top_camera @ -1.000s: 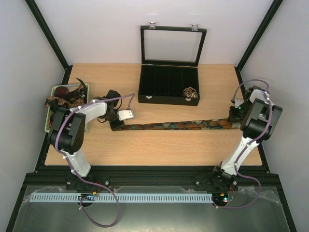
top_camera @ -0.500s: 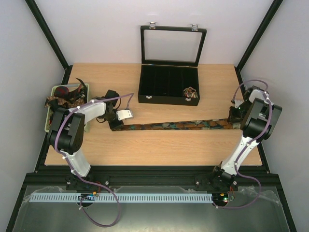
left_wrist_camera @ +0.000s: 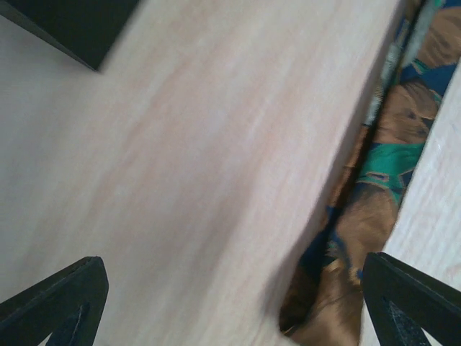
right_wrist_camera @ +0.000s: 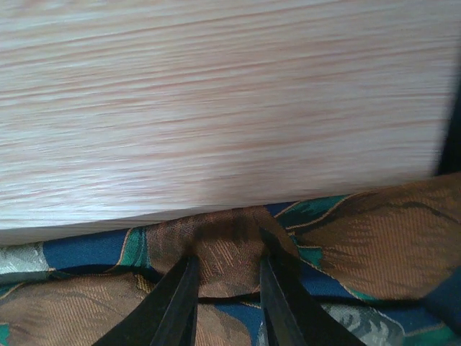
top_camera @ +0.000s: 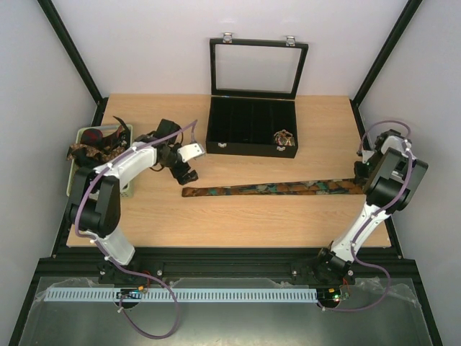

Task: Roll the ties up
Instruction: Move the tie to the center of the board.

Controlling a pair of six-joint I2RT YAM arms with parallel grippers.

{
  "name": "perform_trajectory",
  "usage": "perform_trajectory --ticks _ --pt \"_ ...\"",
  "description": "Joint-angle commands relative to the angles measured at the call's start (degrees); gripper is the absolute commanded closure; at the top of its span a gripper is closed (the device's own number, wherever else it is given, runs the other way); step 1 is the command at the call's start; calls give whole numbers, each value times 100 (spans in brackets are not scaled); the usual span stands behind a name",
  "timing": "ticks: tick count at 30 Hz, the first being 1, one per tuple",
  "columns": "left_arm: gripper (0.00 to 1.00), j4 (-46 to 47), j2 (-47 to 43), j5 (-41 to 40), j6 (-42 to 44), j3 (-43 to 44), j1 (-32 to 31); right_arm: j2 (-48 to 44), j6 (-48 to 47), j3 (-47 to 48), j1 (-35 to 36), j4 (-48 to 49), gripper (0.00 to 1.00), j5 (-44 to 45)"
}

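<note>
One tie (top_camera: 270, 188), patterned in brown, green and blue, lies stretched across the table from left to right. My right gripper (top_camera: 358, 180) is shut on its right end; in the right wrist view a fold of the tie (right_wrist_camera: 227, 252) is pinched between the fingers (right_wrist_camera: 176, 303). My left gripper (top_camera: 185, 171) hovers open just behind the tie's left end, holding nothing. In the left wrist view the gripper (left_wrist_camera: 232, 263) stands wide open, with the tie (left_wrist_camera: 374, 216) beside its right finger. More ties (top_camera: 97, 144) fill the basket at the left.
The black compartmented box (top_camera: 252, 126) stands open at the back centre, with a rolled tie (top_camera: 284, 138) in its front right compartment. Its corner (left_wrist_camera: 72, 21) shows in the left wrist view. The pale green basket (top_camera: 72, 180) sits at the table's left edge.
My left gripper has opened, let go of the tie's left end, and moved back and slightly right. The tie's left end now lies flat on the table, shifted right.
</note>
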Motion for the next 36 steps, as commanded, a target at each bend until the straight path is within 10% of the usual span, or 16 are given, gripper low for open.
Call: perform_trajectory --ticks 1,10,13,17,25,36 --pt "1 559 -455 -168 -728 237 74 277 -171 357 -319 -47 75 459" --pt "1 1477 -739 -471 -3403 755 786 -777 -657 623 29 -764 47 -1845" --pt "1 286 -186 1289 -2736 1411 1145 -1049 -819 487 384 -927 42 -2463" --pt "1 677 -510 1467 -2585 952 1241 -1549 -1280 -236 1138 -903 41 -2920" --pt "1 1299 -1219 1611 -2017 -183 1099 -1908 -2370 -1658 2459 -474 41 -2585" --pt "1 1191 -1292 1301 -1653 -362 778 -1692 -3533 -2257 2527 188 43 -1417"
